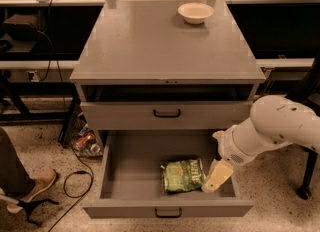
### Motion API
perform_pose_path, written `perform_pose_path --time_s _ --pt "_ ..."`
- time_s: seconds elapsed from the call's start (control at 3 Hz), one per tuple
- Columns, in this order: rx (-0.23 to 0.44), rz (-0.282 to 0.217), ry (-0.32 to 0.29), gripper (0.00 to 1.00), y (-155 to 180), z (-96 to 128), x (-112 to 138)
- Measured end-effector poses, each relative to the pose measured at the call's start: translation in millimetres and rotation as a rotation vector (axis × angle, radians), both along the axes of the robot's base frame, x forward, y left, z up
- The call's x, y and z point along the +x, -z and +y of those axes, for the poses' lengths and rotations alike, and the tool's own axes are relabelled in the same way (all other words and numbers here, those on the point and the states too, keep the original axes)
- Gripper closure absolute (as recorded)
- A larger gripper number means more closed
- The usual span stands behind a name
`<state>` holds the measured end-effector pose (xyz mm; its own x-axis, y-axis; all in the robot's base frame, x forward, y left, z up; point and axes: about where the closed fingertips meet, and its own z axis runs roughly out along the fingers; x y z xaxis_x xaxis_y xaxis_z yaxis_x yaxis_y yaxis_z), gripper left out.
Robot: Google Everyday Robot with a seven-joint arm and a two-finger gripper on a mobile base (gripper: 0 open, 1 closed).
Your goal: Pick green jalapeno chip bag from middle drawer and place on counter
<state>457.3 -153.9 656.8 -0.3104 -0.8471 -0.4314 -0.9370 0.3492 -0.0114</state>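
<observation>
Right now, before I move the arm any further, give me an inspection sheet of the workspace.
Surface: counter, flat grey, bowl at its back right.
Job's things: bag lies in the open middle drawer, right of centre.
Clutter: litter on the floor left of the cabinet.
Gripper: gripper down inside the drawer at the bag's right edge; contact cannot be told.
Cables: dark cable looped on the floor at left.
Surroundings: a person's shoe at lower left; another drawer front above.
</observation>
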Motion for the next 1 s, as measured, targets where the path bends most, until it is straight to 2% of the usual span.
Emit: perform_pose_path --time_s 0.33,1.0 --pt "0.0 0.0 0.0 0.0 0 0 0" --pt "0.049 0.018 0.014 0.0 68 -7 43"
